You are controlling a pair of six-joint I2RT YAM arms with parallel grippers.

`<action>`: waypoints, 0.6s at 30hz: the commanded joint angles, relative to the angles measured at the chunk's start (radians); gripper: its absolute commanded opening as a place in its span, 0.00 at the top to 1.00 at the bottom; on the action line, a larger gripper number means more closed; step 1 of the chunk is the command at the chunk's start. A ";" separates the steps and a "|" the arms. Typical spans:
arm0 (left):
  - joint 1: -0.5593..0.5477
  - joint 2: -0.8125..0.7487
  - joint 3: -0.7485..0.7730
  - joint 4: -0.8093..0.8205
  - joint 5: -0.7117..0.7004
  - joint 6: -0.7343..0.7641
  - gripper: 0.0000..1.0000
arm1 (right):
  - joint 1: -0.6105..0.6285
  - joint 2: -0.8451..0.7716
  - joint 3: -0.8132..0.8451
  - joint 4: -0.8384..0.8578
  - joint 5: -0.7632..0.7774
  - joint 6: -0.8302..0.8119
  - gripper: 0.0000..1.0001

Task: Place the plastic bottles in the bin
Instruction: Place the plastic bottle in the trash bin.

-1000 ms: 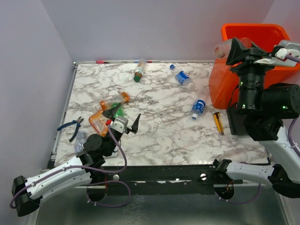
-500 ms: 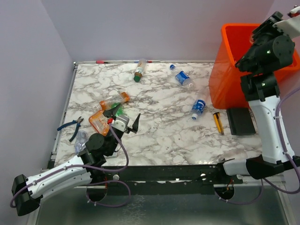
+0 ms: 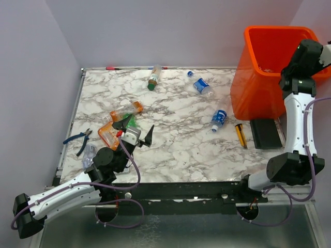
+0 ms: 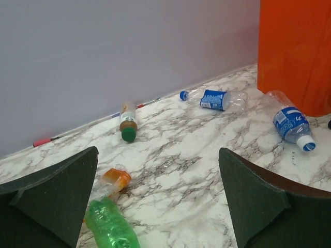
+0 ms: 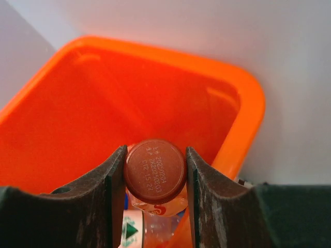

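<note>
From above, the bin [image 3: 254, 98] stands at the table's far right corner. The right arm [image 3: 296, 108] reaches up over its rim, likely so that a drop lands inside. Seven bottles lie on the table [image 3: 181, 150]: one brown bottle [image 3: 153, 78], two blue-labelled bottles [image 3: 201, 86], two orange bottles [image 3: 124, 111], one green bottle [image 3: 131, 124] and one clear bottle [image 3: 89, 153]. One pair of pliers [image 3: 77, 139] lies beside the clear one.

The left wrist view shows the left claw [image 4: 158, 155] spread wide with nothing in it. It hovers well above the table near the green and orange bottles, apparently lining up a pick.

The right wrist view shows the right claw [image 5: 155, 152] clamped on an eighth, red-capped bottle [image 5: 155, 171], which hangs over the bin's open mouth.
</note>
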 commanded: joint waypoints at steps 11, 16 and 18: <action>-0.002 0.010 0.019 -0.015 0.012 -0.021 0.01 | -0.009 -0.089 -0.045 0.133 -0.314 -0.049 1.00; -0.002 0.031 0.023 -0.022 0.034 -0.024 0.01 | -0.017 -0.048 -0.049 0.086 -0.388 -0.041 1.00; -0.003 0.031 0.023 -0.026 0.038 -0.025 0.01 | -0.024 -0.034 -0.067 0.073 -0.383 -0.021 1.00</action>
